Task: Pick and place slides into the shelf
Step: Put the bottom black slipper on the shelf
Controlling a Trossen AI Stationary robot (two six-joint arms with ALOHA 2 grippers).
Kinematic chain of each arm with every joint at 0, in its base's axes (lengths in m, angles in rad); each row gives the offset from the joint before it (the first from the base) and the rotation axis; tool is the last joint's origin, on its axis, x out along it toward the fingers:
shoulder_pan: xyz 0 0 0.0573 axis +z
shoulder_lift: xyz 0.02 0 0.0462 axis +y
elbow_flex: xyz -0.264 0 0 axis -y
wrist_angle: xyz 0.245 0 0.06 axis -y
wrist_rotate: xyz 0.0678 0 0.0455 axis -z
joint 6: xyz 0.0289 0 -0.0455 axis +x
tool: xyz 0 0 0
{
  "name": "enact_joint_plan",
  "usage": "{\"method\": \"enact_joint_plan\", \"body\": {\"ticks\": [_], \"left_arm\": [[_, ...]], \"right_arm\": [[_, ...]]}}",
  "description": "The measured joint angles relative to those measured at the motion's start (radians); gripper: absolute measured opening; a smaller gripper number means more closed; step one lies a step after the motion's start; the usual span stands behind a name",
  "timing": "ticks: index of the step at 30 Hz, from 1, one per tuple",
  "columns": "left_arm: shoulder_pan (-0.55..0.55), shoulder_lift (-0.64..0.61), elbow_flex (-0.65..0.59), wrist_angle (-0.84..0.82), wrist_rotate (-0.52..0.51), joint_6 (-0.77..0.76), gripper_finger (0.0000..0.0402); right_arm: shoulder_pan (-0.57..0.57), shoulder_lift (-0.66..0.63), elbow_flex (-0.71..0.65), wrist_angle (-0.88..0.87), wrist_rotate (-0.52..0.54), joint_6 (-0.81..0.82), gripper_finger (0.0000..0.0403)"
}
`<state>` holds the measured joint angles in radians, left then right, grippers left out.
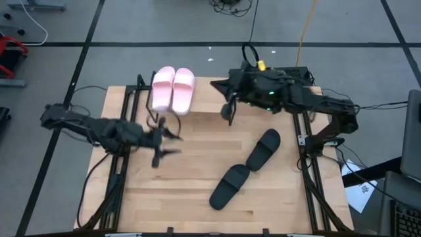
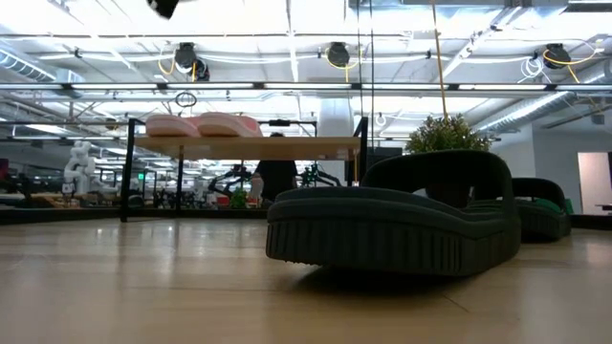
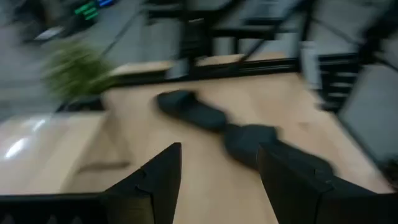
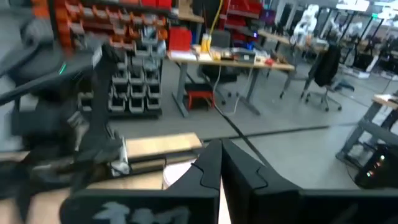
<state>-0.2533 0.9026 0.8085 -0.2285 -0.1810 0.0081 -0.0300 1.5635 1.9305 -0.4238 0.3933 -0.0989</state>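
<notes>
Two pale pink slides (image 1: 172, 90) lie side by side, soles down, on the left part of the shelf's plank top (image 1: 205, 99) at the table's far edge; the low view shows them (image 2: 201, 124) on the shelf (image 2: 249, 147). Two black slides (image 1: 263, 149) (image 1: 229, 186) lie on the table right of centre, one close to the low camera (image 2: 392, 225). My left gripper (image 1: 173, 143) hovers open over the table's left half, pointing toward the black slides (image 3: 205, 115). My right gripper (image 1: 228, 112) is shut and empty by the shelf's right end.
Black frame rails (image 1: 122, 171) (image 1: 309, 164) run along the table's left and right sides. Bare tabletop (image 1: 177, 191) lies near the front-left. Beyond the table is grey floor with cables (image 1: 253, 26) and, in the right wrist view, workshop benches (image 4: 230, 59).
</notes>
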Motion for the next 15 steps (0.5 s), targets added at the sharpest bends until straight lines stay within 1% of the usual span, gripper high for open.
{"method": "enact_joint_plan", "body": {"ticks": [2,4,7,9,15], "left_arm": [[-0.084,0.070,-0.001,0.075,-0.028,0.030,0.0209],[-0.156,0.151,-0.001,0.157,-0.082,0.059,0.0209],[-0.230,0.287,-0.001,0.280,-0.176,0.108,0.0209],[-0.257,0.385,-0.001,0.370,-0.209,0.145,0.0209],[-0.273,0.635,0.001,0.644,-0.237,0.212,0.0209]], "right_arm": [[0.001,-0.029,0.000,0.000,0.000,0.001,0.0000],[0.002,-0.053,0.000,0.001,0.000,0.014,0.0000],[0.002,-0.082,0.000,0.001,0.000,0.056,0.0000],[0.003,-0.097,0.000,0.001,-0.002,0.076,0.0000],[0.013,-0.106,0.000,0.009,-0.004,0.095,0.0000]]}}
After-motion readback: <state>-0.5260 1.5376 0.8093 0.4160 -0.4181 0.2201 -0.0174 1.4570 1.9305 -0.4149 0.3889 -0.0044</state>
